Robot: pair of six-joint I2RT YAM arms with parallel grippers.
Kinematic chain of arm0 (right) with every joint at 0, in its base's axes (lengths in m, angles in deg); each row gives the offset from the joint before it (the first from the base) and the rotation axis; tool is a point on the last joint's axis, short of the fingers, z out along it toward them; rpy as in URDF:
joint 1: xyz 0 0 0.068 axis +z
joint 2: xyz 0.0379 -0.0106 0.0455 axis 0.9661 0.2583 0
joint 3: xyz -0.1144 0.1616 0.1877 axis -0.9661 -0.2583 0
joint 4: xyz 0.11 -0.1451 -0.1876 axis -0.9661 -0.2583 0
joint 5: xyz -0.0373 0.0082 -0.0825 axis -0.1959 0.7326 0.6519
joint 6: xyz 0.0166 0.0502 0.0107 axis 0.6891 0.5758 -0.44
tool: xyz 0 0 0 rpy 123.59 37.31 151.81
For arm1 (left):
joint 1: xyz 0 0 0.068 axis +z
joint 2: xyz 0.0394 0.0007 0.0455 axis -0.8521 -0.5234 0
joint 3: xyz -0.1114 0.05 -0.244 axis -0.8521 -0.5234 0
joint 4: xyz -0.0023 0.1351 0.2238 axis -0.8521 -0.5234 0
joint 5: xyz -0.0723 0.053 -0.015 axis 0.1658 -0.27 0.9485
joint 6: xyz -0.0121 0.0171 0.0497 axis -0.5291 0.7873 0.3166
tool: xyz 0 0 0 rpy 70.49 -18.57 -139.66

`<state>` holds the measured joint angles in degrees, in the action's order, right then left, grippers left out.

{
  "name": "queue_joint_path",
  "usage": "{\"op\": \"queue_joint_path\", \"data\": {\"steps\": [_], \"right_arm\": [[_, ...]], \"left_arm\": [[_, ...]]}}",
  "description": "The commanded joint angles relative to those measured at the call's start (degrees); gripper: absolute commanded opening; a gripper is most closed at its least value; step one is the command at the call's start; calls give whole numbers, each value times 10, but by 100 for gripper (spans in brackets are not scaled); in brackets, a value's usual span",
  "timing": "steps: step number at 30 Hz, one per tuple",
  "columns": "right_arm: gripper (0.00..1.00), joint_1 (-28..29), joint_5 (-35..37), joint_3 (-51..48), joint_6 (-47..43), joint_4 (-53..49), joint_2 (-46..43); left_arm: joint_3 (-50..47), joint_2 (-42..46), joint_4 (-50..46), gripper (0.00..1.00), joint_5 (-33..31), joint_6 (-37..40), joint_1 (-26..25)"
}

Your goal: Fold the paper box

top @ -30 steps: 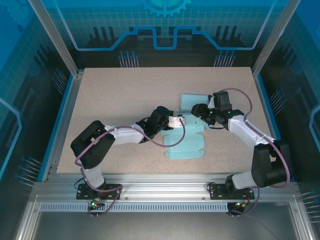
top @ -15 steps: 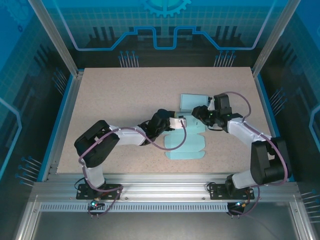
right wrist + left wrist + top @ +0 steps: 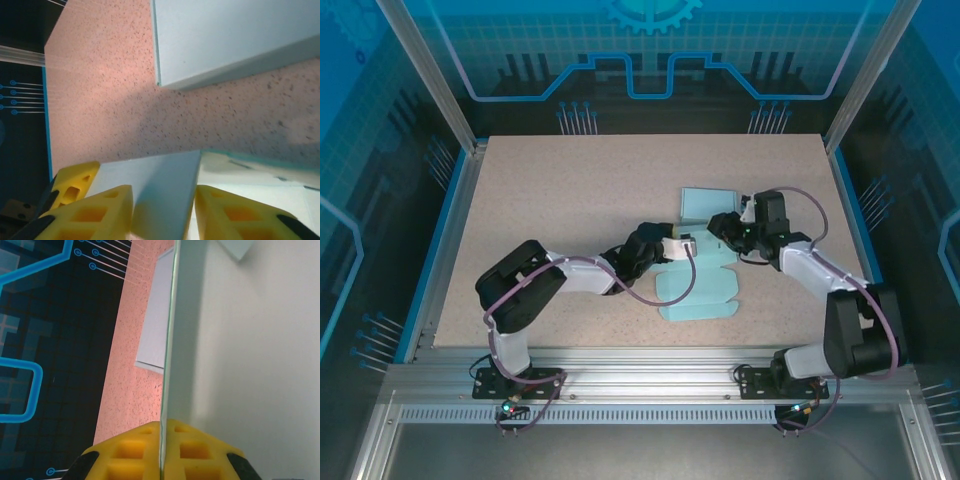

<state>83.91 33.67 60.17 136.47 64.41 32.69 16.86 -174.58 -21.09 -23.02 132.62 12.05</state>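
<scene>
The light blue paper box blank [image 3: 705, 292] lies mostly flat right of the table's centre. My left gripper [image 3: 675, 246] is at its upper left edge. In the left wrist view the yellow fingers [image 3: 200, 450] are shut on a panel [image 3: 250, 365] that stands edge-on and rises away from them. My right gripper [image 3: 718, 224] is at the blank's upper right edge. In the right wrist view its jaws [image 3: 164, 215] stand apart with a raised blue flap [image 3: 160, 190] between them, white card to its right.
A separate light blue rectangle [image 3: 705, 203] lies flat on the speckled table [image 3: 560, 200] just beyond both grippers, seen as a pale sheet [image 3: 235, 35] in the right wrist view. Blue rails and dark walls border the table.
The blank has slid right and slightly toward the near edge. My left gripper followed it rightward while gripping it, and the right gripper stayed in about the same place.
</scene>
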Motion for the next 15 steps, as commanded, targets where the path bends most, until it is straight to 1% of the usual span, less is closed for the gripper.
{"op": "queue_joint_path", "data": {"steps": [1,3,7,11,15], "right_arm": [[42,-1,22,-9,-45,-85,-70],[43,-8,38,-27,-58,-115,-114],[41,-30,65,-69,-69,-157,-183],[35,-66,61,-119,-74,-159,-228],[26,-96,59,-152,-82,-143,-230]], "left_arm": [[-10,-15,33,7,-11,14,-5],[-11,-15,37,7,-13,16,-3],[-16,-15,51,8,-12,17,-3],[-24,-13,64,8,-12,26,-3],[-30,-12,73,8,-11,37,-2]]}}
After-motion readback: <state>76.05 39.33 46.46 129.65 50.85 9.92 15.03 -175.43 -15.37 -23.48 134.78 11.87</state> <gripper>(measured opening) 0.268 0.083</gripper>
